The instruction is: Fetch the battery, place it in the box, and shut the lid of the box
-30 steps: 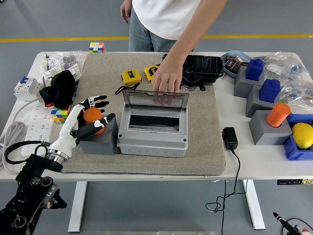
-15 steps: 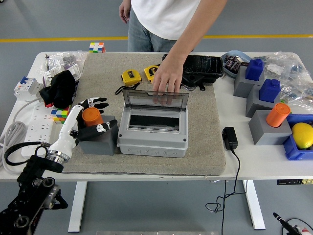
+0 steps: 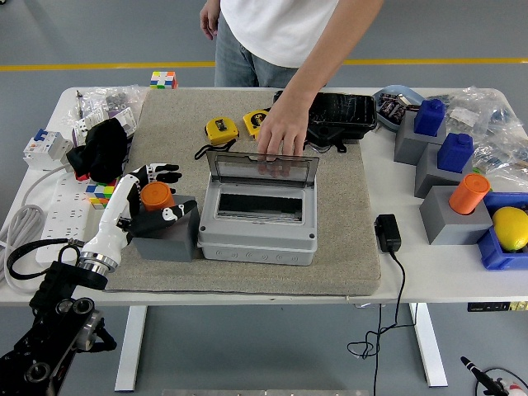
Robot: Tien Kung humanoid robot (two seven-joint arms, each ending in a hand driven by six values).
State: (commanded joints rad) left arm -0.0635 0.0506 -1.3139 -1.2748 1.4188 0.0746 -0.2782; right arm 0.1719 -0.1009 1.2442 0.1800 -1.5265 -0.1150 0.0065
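Observation:
An orange cylindrical battery point(image 3: 156, 195) stands upright in a grey holder block point(image 3: 167, 233) left of the grey box point(image 3: 257, 224). My left hand point(image 3: 153, 196) is curled around the battery, thumb in front and fingers behind it. The box's clear lid point(image 3: 261, 167) stands open and upright; a person's hand point(image 3: 280, 132) rests on its top edge. The right arm is only just in view, at the bottom right corner.
A second orange battery point(image 3: 469, 194) and two blue ones point(image 3: 454, 152) stand on grey blocks at the right. Yellow tape measures point(image 3: 220, 129) and a black case point(image 3: 341, 114) lie behind the box. A charger point(image 3: 388, 233), a Rubik's cube point(image 3: 101, 196) and a power strip point(image 3: 59, 198) lie nearby.
My left hand's fingers and thumb have closed in around the orange battery. The person's hand stays on the lid.

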